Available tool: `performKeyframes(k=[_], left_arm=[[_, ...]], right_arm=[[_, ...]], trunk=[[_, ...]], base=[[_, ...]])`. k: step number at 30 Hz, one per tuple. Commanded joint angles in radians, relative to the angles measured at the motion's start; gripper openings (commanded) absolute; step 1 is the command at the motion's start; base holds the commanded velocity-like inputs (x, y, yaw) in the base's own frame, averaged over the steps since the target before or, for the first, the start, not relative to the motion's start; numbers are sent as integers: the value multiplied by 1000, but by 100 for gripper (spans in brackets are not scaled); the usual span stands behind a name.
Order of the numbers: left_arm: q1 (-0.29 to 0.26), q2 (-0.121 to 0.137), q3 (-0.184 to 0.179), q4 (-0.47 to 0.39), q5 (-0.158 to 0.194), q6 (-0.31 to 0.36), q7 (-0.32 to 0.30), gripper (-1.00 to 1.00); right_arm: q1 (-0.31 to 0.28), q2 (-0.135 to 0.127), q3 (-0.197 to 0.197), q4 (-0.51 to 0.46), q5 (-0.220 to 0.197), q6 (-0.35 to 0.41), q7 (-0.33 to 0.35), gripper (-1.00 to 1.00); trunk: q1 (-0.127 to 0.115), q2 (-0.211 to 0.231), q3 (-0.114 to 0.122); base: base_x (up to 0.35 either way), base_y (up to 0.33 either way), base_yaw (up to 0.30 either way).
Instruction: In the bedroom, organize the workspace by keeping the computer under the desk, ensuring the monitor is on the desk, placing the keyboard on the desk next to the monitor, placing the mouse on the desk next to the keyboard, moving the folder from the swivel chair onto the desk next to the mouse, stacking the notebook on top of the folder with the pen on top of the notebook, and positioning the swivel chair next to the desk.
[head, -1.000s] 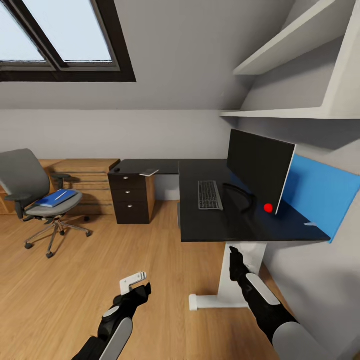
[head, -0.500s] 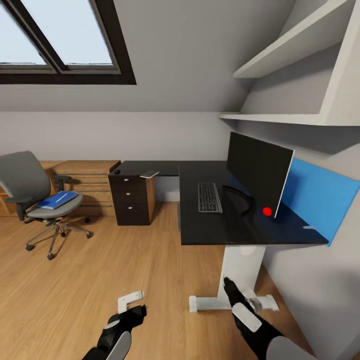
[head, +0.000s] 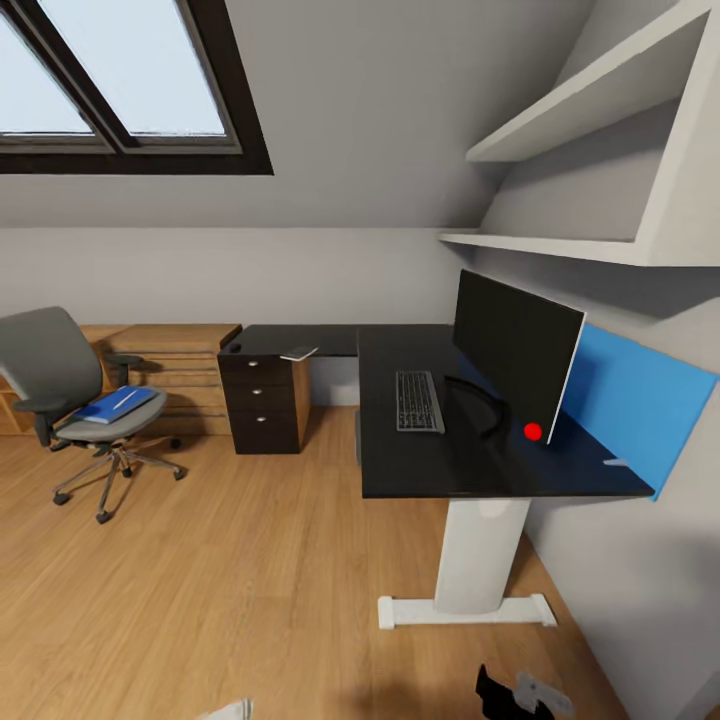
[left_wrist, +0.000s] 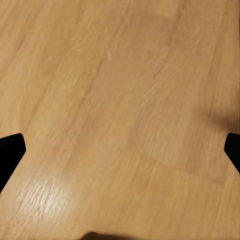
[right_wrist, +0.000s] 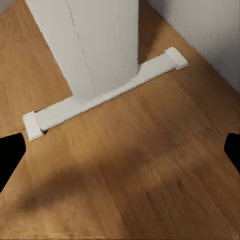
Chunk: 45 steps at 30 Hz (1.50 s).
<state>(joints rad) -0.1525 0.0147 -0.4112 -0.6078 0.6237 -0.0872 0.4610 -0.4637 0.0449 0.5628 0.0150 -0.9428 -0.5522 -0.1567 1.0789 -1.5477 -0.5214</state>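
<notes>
Head view showed the blue folder (head: 118, 404) lying on the swivel chair (head: 60, 385), well apart from the desk (head: 450, 440), so the base should approach squarely, both wrist views showing each claw's fingers spread and empty.

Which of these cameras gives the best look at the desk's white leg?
The right wrist view: the white desk leg and its flat foot bar on the wooden floor loom close. The head view shows the same leg whole but smaller, under the black desk top. The left wrist view looks at floorboards.
</notes>
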Motion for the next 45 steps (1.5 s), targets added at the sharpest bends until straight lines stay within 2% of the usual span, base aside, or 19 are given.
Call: performKeyframes(k=[1, 2, 6, 9, 11, 16, 17, 19, 20, 27, 34, 45], left_arm=[[-1, 1, -12, 10, 6, -15, 1, 100], [0, 1, -24, 32, -10, -35, -12, 100], [1, 2, -33, 55, -18, -46, -18, 100], [1, 2, -33, 74, -18, -51, -19, 100], [1, 1, -32, 93, -17, -81, -19, 100], [1, -1, -34, 97, -18, -103, -19, 100], [1, -3, -36, 139, -19, -105, -19, 100], [1, -4, -37, 144, -19, -105, -19, 100], [1, -5, -37, 149, -19, -103, -19, 100], [1, -5, -35, 149, -16, -105, -19, 100], [1, -5, -30, 149, -14, -107, -18, 100], [1, -5, -29, 149, -13, -105, -18, 100]], right_arm=[[5, 1, 9, 2, 38, 0, -6, 100], [17, 3, 11, 3, 145, 3, -5, 100], [23, 4, 12, 3, 207, 4, -4, 100], [24, 5, 12, 3, 218, 4, -3, 100], [25, 6, 14, 3, 226, 3, -2, 100], [25, 8, 14, 3, 228, 2, -1, 100], [26, 32, 13, 3, 228, -2, 0, 100], [26, 35, 13, 3, 228, -3, 0, 100], [27, 41, 13, -6, 218, -3, -1, 100], [27, 41, 14, -8, 227, -6, -1, 100], [27, 41, 15, -7, 229, -6, -1, 100], [27, 48, 17, -7, 232, -6, -1, 100]], trunk=[[0, 0, -1], [0, 0, -1], [0, 0, -1], [0, 0, -1], [0, 0, -1], [0, 0, -1], [0, 0, -1], [0, 0, -1], [0, 0, -1], [0, 0, -1], [0, 0, -1], [-42, 77, 34]], base=[[0, 0, 0], [0, 0, 0], [0, 0, 0], [0, 0, 0], [-22, 108, 0], [-62, 259, 0], [3, 318, 0], [58, 314, 0], [259, 239, 273], [248, 196, 281], [36, 23, 284], [190, 1, 284]])
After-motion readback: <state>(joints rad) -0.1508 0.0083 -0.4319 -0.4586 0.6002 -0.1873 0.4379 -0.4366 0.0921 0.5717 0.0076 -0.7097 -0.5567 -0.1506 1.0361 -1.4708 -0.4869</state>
